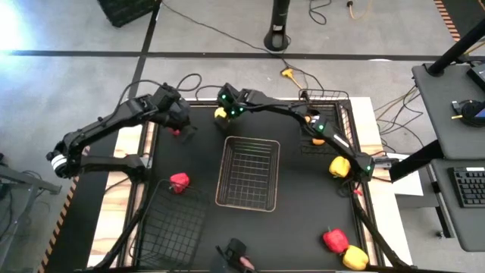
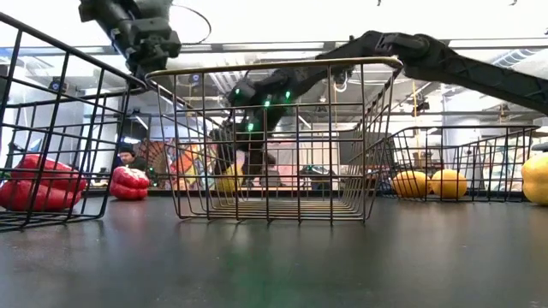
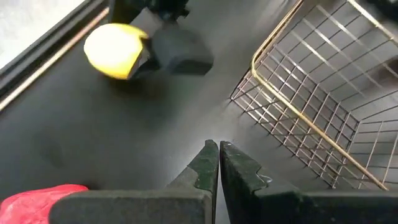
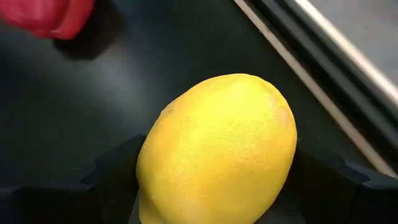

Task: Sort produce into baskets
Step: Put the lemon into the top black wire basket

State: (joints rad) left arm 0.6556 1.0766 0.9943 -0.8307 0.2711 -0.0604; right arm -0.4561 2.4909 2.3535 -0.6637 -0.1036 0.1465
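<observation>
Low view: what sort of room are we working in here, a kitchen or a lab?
Most likely a robotics lab or workshop, not a kitchen: loose cables trail over a bare floor, a desk with a keyboard stands beside the table, and a person sits beyond it.

Bench (image 1: 250, 243): black top, pale wooden edges showing at left and right.
Floor around it: grey, crossed by a dark line, with loose cables (image 1: 394, 106) trailing to the right.
Black post base (image 1: 279, 38): stands on the floor beyond the bench.
Yellow connector (image 1: 287, 73): lies on the floor near the bench's far edge.
Side desk (image 1: 455, 98): grey, at right, carrying a keyboard (image 1: 470, 186).
Black crate (image 1: 125, 9): at the upper edge.
Person (image 2: 127, 156): seated in the room behind, seen in the low view.
</observation>
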